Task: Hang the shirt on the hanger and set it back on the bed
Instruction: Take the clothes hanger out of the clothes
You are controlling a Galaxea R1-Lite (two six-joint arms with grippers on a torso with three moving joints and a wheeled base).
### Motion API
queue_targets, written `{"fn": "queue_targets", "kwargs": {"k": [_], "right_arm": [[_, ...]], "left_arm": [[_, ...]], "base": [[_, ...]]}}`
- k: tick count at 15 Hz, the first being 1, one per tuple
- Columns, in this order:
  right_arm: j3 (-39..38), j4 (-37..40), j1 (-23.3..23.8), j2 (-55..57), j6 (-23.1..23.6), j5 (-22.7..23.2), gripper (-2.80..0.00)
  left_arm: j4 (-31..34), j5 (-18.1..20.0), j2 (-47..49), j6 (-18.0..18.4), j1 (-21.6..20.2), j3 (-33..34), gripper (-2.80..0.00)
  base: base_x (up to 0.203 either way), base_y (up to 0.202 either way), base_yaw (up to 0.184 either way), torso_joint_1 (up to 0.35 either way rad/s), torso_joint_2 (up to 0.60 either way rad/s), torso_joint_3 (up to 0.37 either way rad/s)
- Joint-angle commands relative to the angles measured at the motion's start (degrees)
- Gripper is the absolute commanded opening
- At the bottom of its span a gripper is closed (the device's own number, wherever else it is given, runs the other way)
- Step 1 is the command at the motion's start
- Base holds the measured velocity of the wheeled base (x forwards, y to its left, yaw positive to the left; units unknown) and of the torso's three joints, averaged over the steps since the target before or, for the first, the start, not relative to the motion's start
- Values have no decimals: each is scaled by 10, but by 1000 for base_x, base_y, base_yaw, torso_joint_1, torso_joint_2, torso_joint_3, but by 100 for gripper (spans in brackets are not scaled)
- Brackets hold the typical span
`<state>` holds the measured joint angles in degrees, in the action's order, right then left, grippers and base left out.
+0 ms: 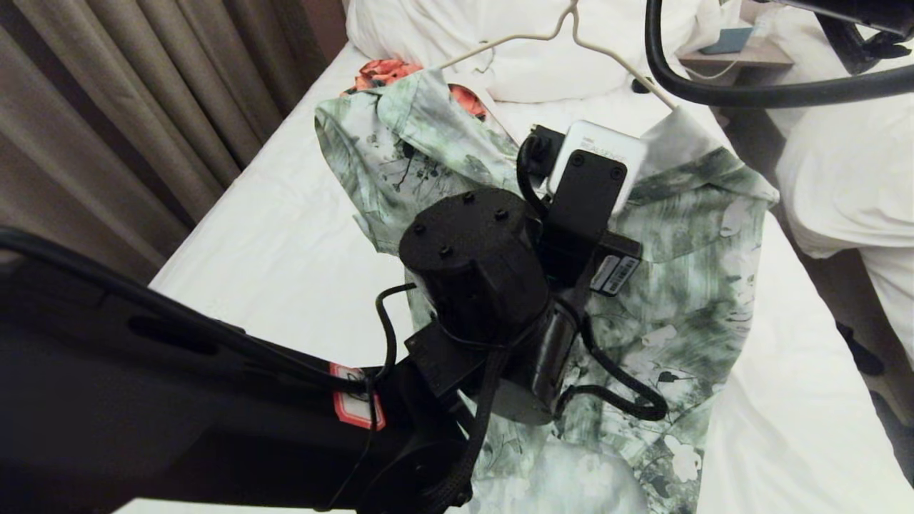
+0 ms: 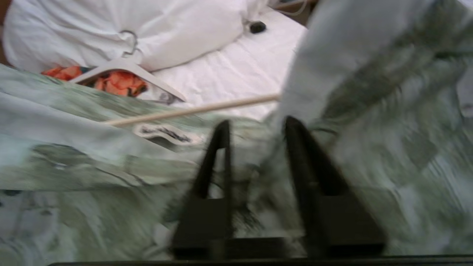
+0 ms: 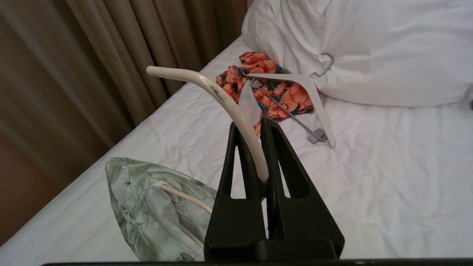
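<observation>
The shirt (image 1: 685, 285) already hangs draped over the hanger (image 1: 571, 36), held up above the bed (image 1: 285, 250), so the hanging looks mostly done. The right gripper (image 3: 263, 147) has its fingers clamped tight on the hanger's hook, with 1 shirt shoulder and the wire inside it showing below them. The left gripper (image 2: 255, 155) sits against the shirt front, its 2 fingers parted narrowly with fabric between and around them; whether they grip it I cannot tell. What seems left is straightening the shirt and laying it down on the bed.
</observation>
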<state>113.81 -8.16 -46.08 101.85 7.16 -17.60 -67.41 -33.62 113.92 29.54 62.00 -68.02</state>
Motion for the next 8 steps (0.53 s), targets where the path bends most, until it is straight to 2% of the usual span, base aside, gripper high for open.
{"fn": "queue_targets", "kwargs": {"k": [1, 3, 6, 8], "right_arm": [[0, 1, 0, -1, 1, 6, -280], [0, 2, 0, -1, -1, 13, -280], [0, 15, 0, -8, -54, 42, -280], [0, 21, 0, -11, -60, 43, -280]], "left_arm": [[-2, -2, 3, 2, 12, -3, 0], [-2, -2, -1, 2, 20, -8, 0], [-7, 0, 4, -2, 26, -11, 0], [-17, 5, 13, -3, 20, -11, 0]], "base": [[0, 0, 0, 0, 0, 0], [0, 0, 0, 0, 0, 0], [0, 0, 0, 0, 0, 0], [0, 0, 0, 0, 0, 0]]}}
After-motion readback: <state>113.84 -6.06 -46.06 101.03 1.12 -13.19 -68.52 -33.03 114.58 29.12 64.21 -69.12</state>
